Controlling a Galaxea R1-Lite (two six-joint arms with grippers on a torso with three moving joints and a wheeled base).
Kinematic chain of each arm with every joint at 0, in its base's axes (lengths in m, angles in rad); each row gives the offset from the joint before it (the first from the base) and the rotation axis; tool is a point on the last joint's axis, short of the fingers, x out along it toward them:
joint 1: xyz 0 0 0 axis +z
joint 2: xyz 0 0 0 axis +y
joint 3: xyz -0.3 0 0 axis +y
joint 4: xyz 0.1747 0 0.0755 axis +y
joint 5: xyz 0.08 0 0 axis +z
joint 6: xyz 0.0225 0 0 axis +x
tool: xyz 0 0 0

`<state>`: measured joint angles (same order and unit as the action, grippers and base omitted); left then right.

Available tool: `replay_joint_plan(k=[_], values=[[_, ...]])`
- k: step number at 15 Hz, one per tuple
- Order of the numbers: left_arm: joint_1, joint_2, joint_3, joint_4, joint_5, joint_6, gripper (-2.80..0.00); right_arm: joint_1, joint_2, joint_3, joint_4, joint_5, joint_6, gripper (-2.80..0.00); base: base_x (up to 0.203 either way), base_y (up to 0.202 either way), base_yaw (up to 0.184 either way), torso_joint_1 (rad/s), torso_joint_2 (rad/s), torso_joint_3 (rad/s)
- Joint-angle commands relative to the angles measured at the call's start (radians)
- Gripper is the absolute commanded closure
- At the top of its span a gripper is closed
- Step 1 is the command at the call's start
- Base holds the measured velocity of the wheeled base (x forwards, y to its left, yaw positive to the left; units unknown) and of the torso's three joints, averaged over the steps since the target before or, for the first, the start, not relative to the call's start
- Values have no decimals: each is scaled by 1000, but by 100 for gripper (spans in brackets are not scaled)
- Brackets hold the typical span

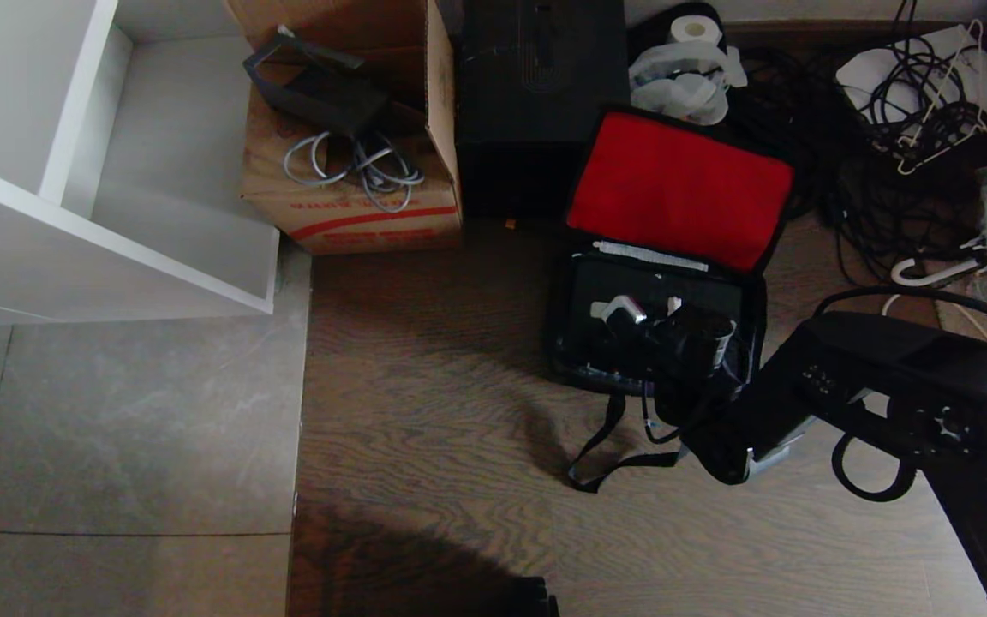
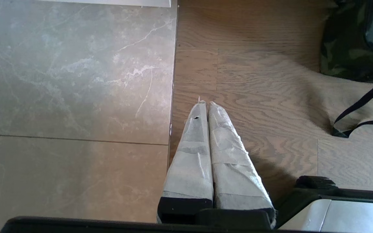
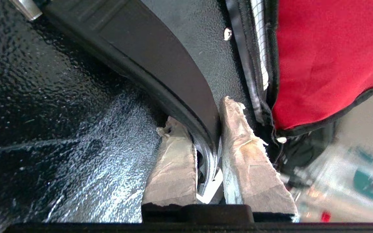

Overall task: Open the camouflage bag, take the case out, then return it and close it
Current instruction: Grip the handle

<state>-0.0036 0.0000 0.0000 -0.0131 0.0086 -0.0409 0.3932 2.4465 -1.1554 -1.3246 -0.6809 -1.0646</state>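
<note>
While the left end effector (image 2: 207, 106) hangs idle, pads pressed together, over bare floor (image 2: 76, 97), the right end effector (image 3: 206, 155) is clamped across the handle bar (image 3: 160, 64), which runs away from it along the case (image 1: 631, 343), lying inside the camouflage bag (image 1: 673, 188), lid open beyond.
</note>
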Motion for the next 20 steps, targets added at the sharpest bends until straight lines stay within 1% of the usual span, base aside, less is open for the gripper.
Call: replay_joint_plan(k=[1,4,5,8,11,15,16,17,19,20], values=[[1,0,0,-1,1,-1,0,26,-31,40,8,-20,11,0,0,0,0,0,0,0],[1,0,1,-1,1,-1,0,59,-63,48,34,-86,16,0,0,0,0,0,0,0],[1,0,2,-1,1,-1,0,75,-69,51,54,-104,41,0,0,0,0,0,0,0],[1,0,2,-1,1,-1,0,113,-72,82,124,-113,140,0,0,0,0,0,0,0],[1,0,2,-1,1,-1,0,140,-58,83,158,-131,169,0,0,0,0,0,0,0],[1,0,2,-1,1,-1,0,136,-20,112,160,-132,189,0,0,0,0,0,0,0],[1,0,2,-1,1,-1,0,136,-17,113,164,-131,181,0,0,0,0,0,0,0],[1,0,2,-1,1,-1,0,136,-17,115,169,-131,183,-280,0,0,0,0,0,0],[1,0,1,-1,1,-1,0,137,-19,134,168,-123,187,-280,0,0,0,0,0,0],[1,0,0,-1,1,-1,0,138,-27,152,169,-106,186,-280,0,0,0,0,0,0]])
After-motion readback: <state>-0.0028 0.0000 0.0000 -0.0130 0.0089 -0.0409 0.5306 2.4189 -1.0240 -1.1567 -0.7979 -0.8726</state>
